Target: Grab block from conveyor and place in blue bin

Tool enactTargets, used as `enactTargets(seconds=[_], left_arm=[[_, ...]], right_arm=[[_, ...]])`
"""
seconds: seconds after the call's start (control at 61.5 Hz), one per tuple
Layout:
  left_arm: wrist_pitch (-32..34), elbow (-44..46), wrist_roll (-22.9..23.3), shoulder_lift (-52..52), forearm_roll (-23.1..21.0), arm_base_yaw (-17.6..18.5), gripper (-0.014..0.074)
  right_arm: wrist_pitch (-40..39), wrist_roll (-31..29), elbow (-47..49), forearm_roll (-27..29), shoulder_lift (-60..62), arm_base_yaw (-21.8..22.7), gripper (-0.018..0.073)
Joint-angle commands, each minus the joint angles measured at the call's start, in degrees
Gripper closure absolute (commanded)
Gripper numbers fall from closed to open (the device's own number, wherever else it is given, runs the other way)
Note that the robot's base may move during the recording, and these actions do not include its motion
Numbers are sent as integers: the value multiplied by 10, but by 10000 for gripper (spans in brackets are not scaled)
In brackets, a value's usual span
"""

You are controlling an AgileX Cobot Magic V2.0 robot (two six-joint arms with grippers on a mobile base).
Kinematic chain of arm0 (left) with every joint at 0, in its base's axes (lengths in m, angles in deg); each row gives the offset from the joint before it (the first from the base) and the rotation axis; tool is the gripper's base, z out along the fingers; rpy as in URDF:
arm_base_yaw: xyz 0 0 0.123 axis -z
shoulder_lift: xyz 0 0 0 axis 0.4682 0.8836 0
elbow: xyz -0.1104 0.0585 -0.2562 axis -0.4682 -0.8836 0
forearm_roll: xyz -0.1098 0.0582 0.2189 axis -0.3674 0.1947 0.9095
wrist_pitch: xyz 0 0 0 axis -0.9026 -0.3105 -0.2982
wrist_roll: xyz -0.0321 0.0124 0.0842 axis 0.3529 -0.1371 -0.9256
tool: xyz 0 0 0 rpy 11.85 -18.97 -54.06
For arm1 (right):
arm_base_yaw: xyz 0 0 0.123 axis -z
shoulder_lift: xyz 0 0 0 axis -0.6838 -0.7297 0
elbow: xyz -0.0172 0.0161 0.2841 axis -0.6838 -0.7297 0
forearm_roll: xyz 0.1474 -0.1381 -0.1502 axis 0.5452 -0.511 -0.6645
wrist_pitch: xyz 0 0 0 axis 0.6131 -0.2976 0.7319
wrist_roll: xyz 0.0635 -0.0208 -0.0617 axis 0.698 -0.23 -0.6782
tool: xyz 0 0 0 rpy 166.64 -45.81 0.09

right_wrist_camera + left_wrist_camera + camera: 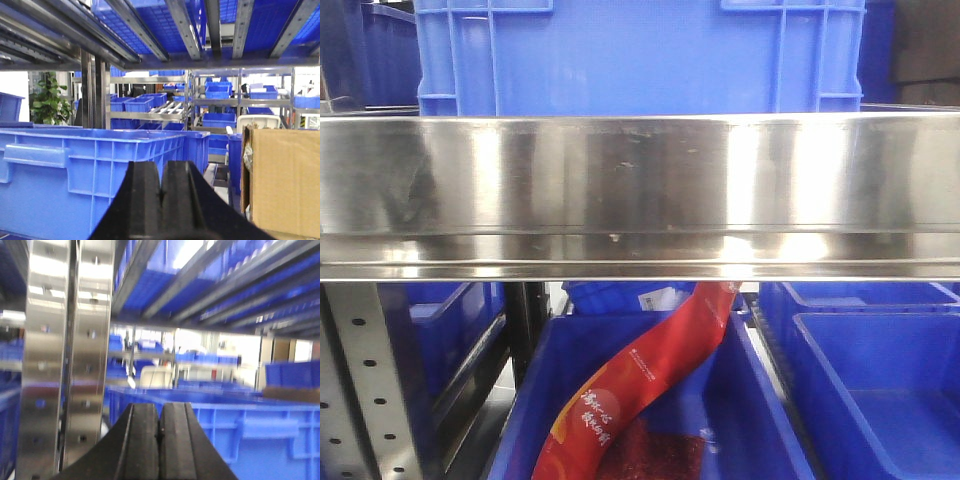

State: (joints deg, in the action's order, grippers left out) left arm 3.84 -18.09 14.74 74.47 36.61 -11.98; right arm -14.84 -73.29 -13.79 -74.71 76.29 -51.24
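Polished steel shelf rail (640, 190); ribbed blue plastic bin (75, 175); glossy red pouch (640, 385); left gripper (160, 440) and right gripper (161, 197), black rubber pads pressed together, empty.

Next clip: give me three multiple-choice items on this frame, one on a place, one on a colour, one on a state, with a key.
1. Where does the red packet lie?
A. in a blue bin below the steel rail
B. on top of the rail
C. on the floor

2. What colour is the box beside the right tool?
A. white
B. brown
C. green

3. How does the left tool stand?
A. wide open
B. shut on a block
C. shut, holding nothing

Key: 1 A, the packet leans in the blue bin under the steel rail; 2 B, the cardboard box is brown; 3 C, its jaws meet with nothing between.
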Motion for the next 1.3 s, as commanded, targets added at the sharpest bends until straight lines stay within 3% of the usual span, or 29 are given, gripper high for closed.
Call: enactTargets(seconds=[0.0, 0.228, 0.439, 0.618, 0.683, 0.764, 0.878, 1.073, 1.285], left_arm=[[11, 1, -1, -16, -3, -2, 707], [11, 1, -1, -18, -3, -2, 707], [10, 1, -1, -17, -3, -2, 707], [10, 1, -1, -17, -3, -2, 707], [10, 1, -1, -17, -3, -2, 707], [10, 1, -1, -17, -3, -2, 707], [10, 1, -1, -17, -3, -2, 707], [10, 1, -1, -17, -3, -2, 707], [10, 1, -1, -17, -3, -2, 707]], right_arm=[[-12, -3, -1, 1, 3, 4, 727], [-3, -3, -2, 0, 5, 9, 727], [33, -3, -55, 0, 12, 95, 727], [-36, -3, -148, 0, 12, 147, 727], [-88, -3, -170, 0, 12, 148, 727], [-11, -3, -170, 0, 12, 148, 727], [7, -3, -170, 2, 12, 148, 727], [-54, -3, -170, 2, 12, 148, 727], [-60, -3, -170, 2, 12, 136, 727]])
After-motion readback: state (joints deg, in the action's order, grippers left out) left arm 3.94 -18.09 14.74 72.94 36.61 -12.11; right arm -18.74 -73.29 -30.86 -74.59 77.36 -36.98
